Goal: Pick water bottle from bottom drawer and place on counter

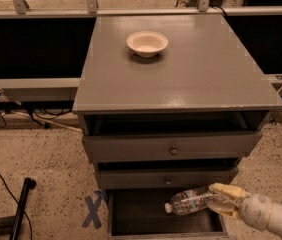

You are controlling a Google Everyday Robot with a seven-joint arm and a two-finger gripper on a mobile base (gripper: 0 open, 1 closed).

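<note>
At five o'clock, my gripper (221,200) jaws grip the water bottle (191,201) over the bottom drawer (141,215). It lies near-level, cap toward eight o'clock.

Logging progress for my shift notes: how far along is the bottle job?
Done: the bottom drawer stands open and the gripper has its jaws closed on the water bottle. In hand: the bottle is held over the drawer, cap leftward. Left: set it on the counter, near the bowl.
</note>
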